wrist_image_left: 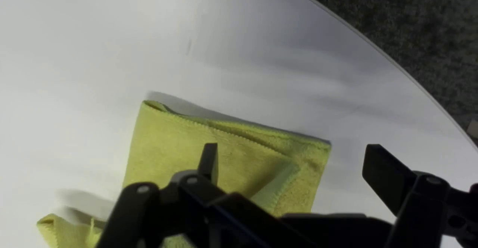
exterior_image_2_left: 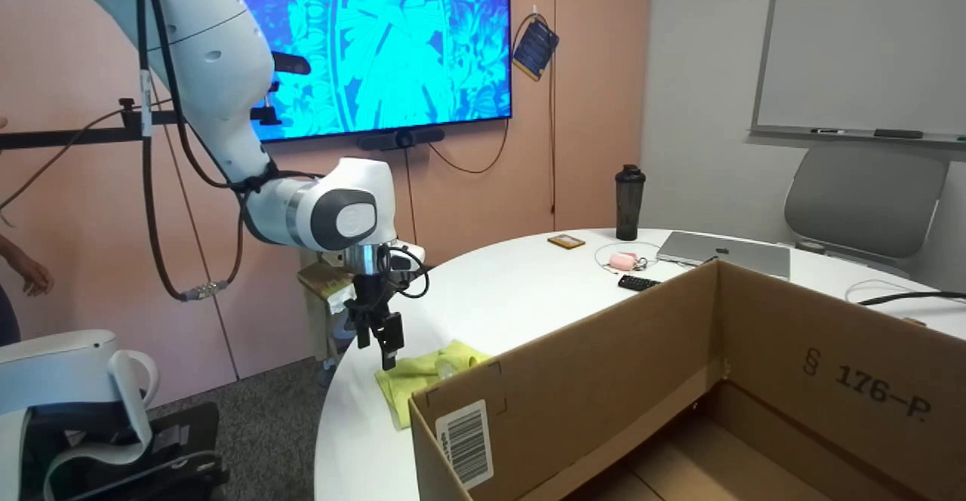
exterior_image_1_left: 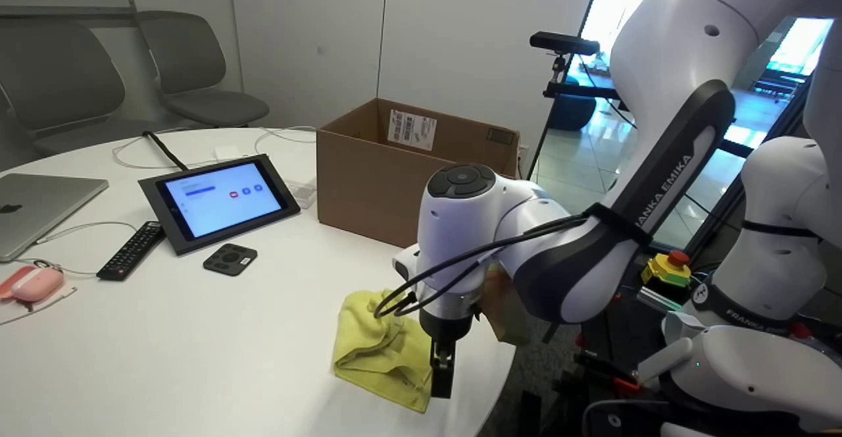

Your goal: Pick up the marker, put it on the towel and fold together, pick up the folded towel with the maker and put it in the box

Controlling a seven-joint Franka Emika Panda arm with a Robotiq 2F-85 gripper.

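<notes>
far left on the round white table (exterior_image_1_left: 263, 358) there's a closed grey laptop (exterior_image_1_left: 52, 206), with a pink earbuds case (exterior_image_1_left: 37, 285) just on my side of it. next along, a black remote (exterior_image_1_left: 131, 251) lies at an angle near a tilted tablet (exterior_image_1_left: 223, 199) (screen's lit, fwiw), and a small dark pad (exterior_image_1_left: 230, 259) sits just in front of that. then the yellow towel (exterior_image_1_left: 375, 351): on the table near the edge, folded over on itself and kinda rumpled. behind it on the same table stands the cardboard box (exterior_image_1_left: 368, 187), top open, white label (exterior_image_1_left: 412, 130) inside its far wall. a bit right, the claw (wrist_image_left: 291, 158) points down, fingers wide apart; in the wrist view one is over the towel and the other's past its edge, over bare table. can't tell if the tips touch anything. the white robot arm (exterior_image_1_left: 546, 253) hangs in from the upper right, and beyond it there's a red button (exterior_image_1_left: 677, 258) on a yellow base.
</notes>
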